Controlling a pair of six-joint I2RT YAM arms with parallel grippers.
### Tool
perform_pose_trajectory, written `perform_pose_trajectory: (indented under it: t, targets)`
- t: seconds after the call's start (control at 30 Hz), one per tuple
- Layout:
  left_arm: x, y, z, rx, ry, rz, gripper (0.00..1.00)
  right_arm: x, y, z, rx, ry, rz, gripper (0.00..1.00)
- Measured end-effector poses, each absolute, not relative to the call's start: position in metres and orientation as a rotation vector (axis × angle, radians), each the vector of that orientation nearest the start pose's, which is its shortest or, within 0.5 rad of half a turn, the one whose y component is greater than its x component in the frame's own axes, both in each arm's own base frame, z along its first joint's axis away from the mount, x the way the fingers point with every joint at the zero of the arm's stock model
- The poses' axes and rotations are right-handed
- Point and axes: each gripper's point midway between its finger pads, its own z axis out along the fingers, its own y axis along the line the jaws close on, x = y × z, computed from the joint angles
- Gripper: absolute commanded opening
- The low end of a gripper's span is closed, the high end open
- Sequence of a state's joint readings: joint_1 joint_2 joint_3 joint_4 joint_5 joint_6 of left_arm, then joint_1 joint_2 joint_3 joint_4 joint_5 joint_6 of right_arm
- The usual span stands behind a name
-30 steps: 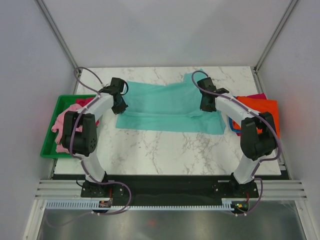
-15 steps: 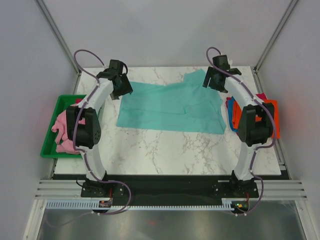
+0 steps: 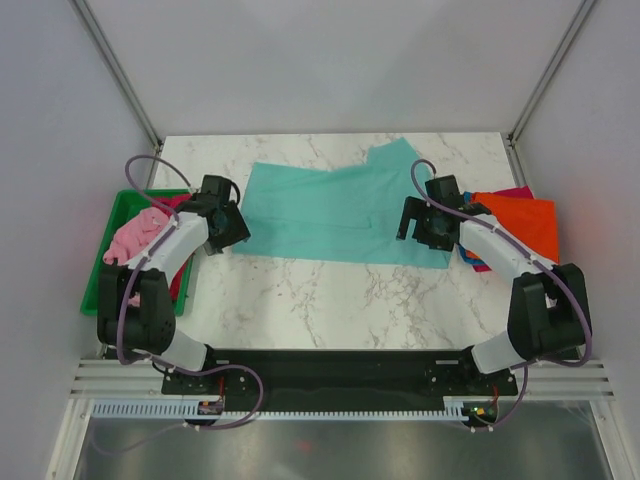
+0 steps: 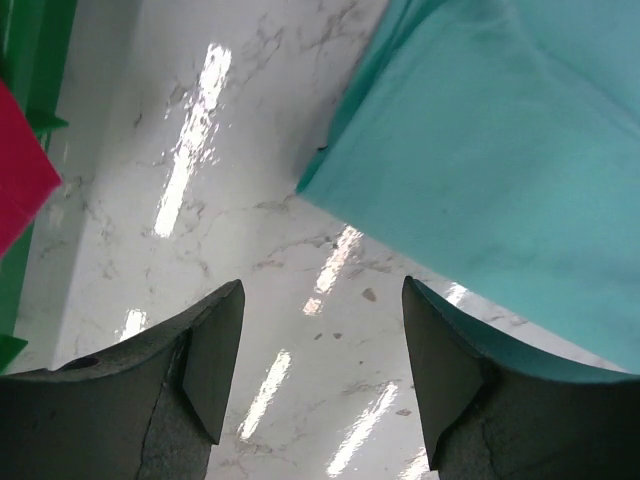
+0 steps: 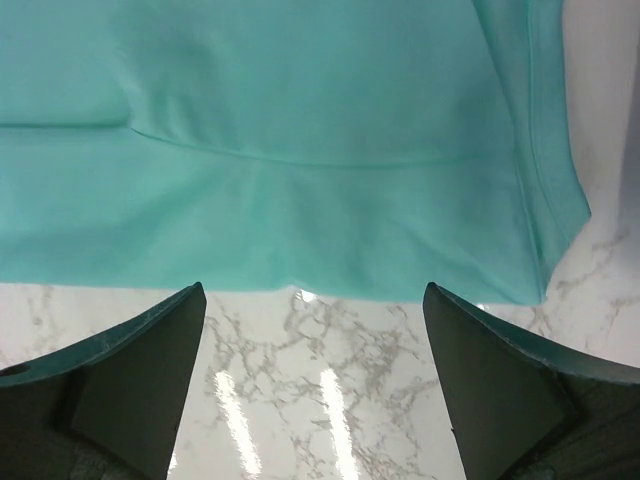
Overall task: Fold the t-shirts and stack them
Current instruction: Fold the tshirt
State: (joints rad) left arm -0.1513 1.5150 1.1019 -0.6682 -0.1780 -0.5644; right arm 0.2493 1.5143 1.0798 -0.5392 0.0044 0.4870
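Note:
The teal t-shirt (image 3: 335,208) lies spread flat in the middle of the marble table. My left gripper (image 3: 231,231) hovers open just off its near left corner, with only bare marble between the fingers (image 4: 322,285) and the teal t-shirt (image 4: 500,150) ahead to the right. My right gripper (image 3: 413,224) stands open over the shirt's near right part; between its fingers (image 5: 314,290) is marble, and the near edge of the teal t-shirt (image 5: 300,150) lies just beyond. An orange t-shirt (image 3: 520,222) tops a pile at the right, with blue (image 3: 470,262) and magenta (image 3: 515,192) edges showing.
A green tray (image 3: 100,275) at the table's left edge holds a pink shirt (image 3: 135,235) and a red one (image 3: 180,203). The red cloth (image 4: 20,170) and the tray rim (image 4: 40,60) show beside the left gripper. Grey walls and frame posts enclose the table.
Both grippers have let go of the teal shirt and opened. The arms swung out to the far side, then drew back to the shirt's near corners. The shirt now lies flat.

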Motion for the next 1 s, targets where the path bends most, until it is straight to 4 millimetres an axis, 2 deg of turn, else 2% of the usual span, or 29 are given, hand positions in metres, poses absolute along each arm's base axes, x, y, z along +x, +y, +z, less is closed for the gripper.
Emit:
perform_pose_trajectory:
  t: [0.1,0.2,0.3,0.53,0.7,0.83,1.0]
  targets:
    - [0.319,-0.038,0.068,-0.654,2.599,0.005,0.71,0.316,0.092,0.076,0.364,2.605,0.247,0.98]
    - [0.316,-0.039,0.056,-0.694,2.580,-0.017,0.72,0.303,0.070,0.069,0.448,2.595,0.225,0.98]
    - [0.320,-0.042,0.054,-0.716,2.538,-0.061,0.72,0.301,0.056,0.066,0.517,2.558,0.218,0.98]
    - [0.342,-0.045,0.057,-0.755,2.445,-0.114,0.73,0.304,0.055,0.052,0.538,2.545,0.216,0.98]
    - [0.347,-0.045,0.040,-0.788,2.460,-0.100,0.70,0.304,0.052,0.036,0.548,2.557,0.198,0.94]
    - [0.348,-0.045,0.028,-0.809,2.475,-0.089,0.61,0.302,0.049,0.024,0.566,2.567,0.173,0.93]
    - [0.350,-0.042,0.020,-0.835,2.473,-0.061,0.34,0.311,0.047,0.025,0.566,2.532,0.166,0.93]
